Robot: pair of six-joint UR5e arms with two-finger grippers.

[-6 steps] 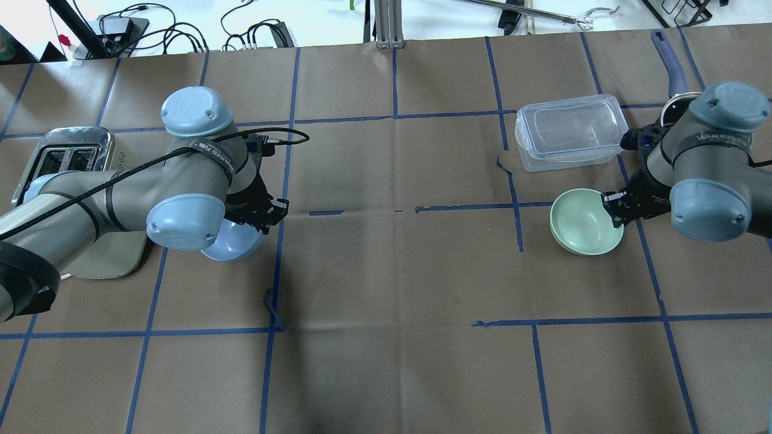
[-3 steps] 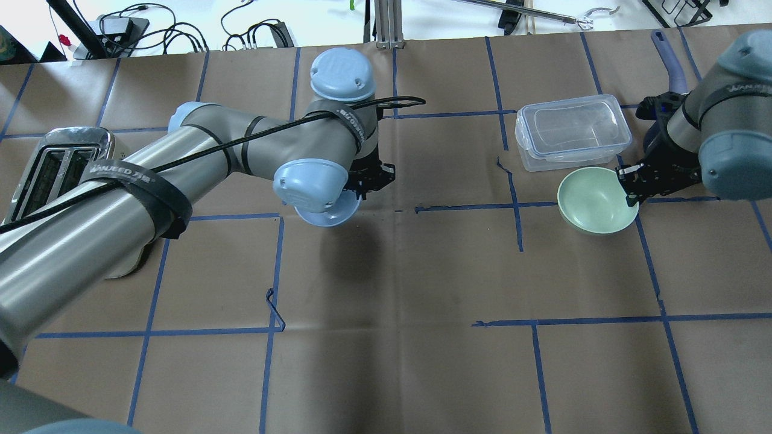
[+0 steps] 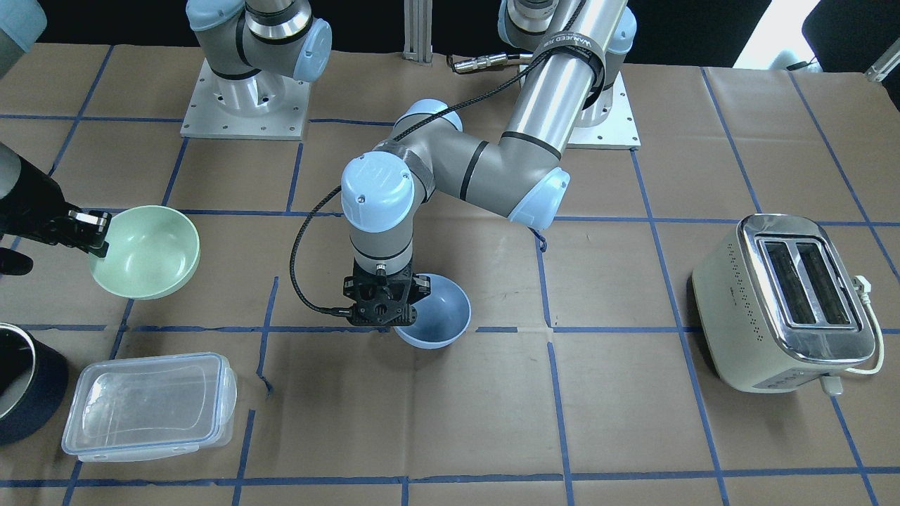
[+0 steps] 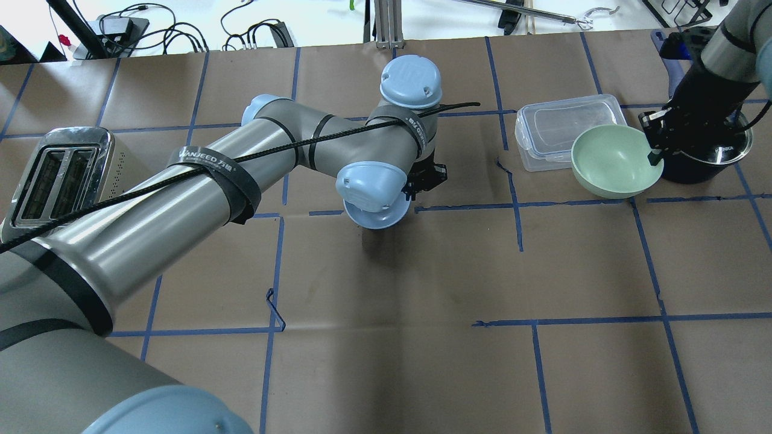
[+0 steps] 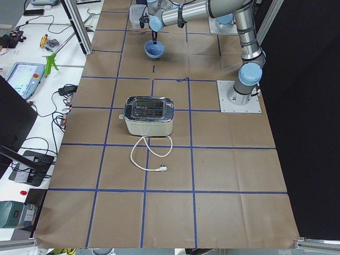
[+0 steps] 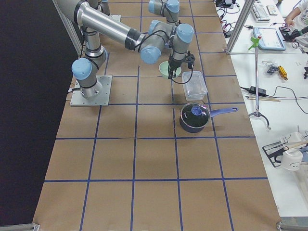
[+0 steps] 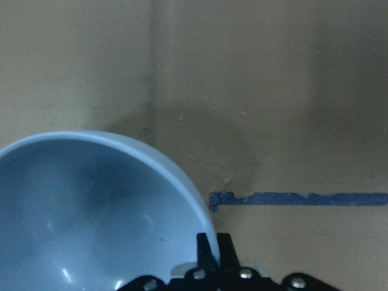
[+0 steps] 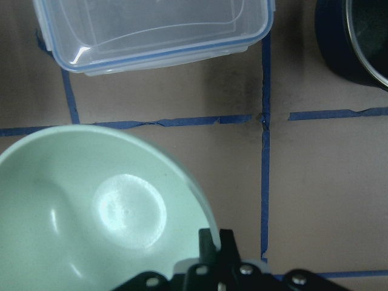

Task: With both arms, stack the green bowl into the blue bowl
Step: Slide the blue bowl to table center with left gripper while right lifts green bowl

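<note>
The left gripper [image 3: 389, 315] pinches the rim of the blue bowl [image 3: 437, 313] near the table's middle, mouth up; whether the bowl rests on the paper or hangs just above it, I cannot tell; the right gripper [image 4: 654, 154] pinches the rim of the green bowl [image 4: 612, 161], apparently held aloft well off to the right, by the box [image 4: 561, 129] and pot [image 4: 702, 169]; so the green bowl must travel left across the gap, then drop into the blue.
</note>
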